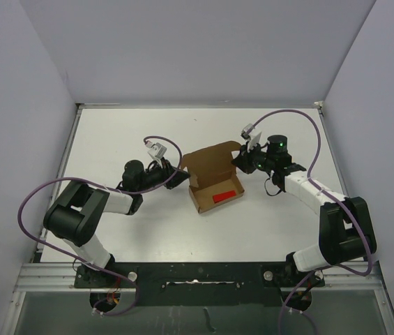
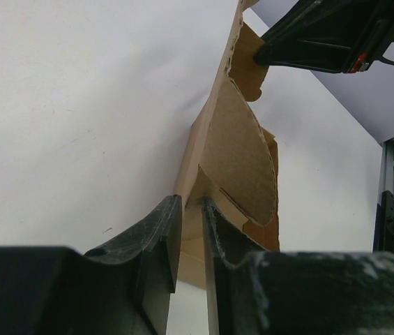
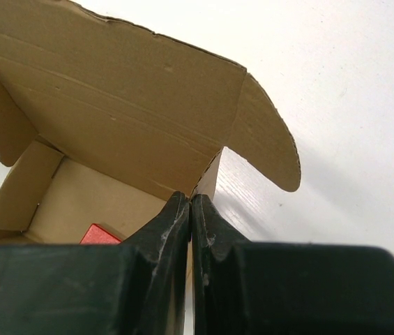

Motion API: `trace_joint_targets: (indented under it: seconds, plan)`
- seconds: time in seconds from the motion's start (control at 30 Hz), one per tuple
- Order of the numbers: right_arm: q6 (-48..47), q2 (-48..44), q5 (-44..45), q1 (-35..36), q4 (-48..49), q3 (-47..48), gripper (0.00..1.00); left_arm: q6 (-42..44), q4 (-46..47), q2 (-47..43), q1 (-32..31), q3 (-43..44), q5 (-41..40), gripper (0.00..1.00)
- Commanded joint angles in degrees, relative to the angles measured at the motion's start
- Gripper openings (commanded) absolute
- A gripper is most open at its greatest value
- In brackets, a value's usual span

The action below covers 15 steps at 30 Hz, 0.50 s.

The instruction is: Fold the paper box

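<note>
The paper box (image 1: 207, 162) stands in the middle of the table, a brown open carton with its lid flap upright at the back. My left gripper (image 1: 178, 172) is at its left end. In the left wrist view its jaws (image 2: 191, 204) stand a narrow gap apart at the box's corner edge (image 2: 238, 146), with cardboard showing through the gap. My right gripper (image 1: 240, 160) is at the right end. In the right wrist view it (image 3: 191, 197) is shut on the side edge of the box's raised lid (image 3: 209, 174), beside a rounded flap (image 3: 270, 146).
A small red block (image 1: 226, 196) lies inside the box, its corner also showing (image 3: 99, 234) in the right wrist view. The right arm's black gripper body (image 2: 329, 31) shows at the top of the left wrist view. Purple cables loop beside both arms.
</note>
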Motion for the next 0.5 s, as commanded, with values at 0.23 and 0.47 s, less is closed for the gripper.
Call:
trace_joint_targets:
  seconds: [0.23, 0.47]
  plan:
    - [1.8, -0.93, -5.2, 0.31, 1.32, -0.31, 0.0, -0.35, 5.77, -0.79, 0.29, -0.56, 0.74, 0.1]
    - [1.51, -0.97, -3.39, -0.23, 0.72, -0.13, 0.0, -1.23, 4.0, -4.72, 1.27, -3.7, -1.89, 0.2]
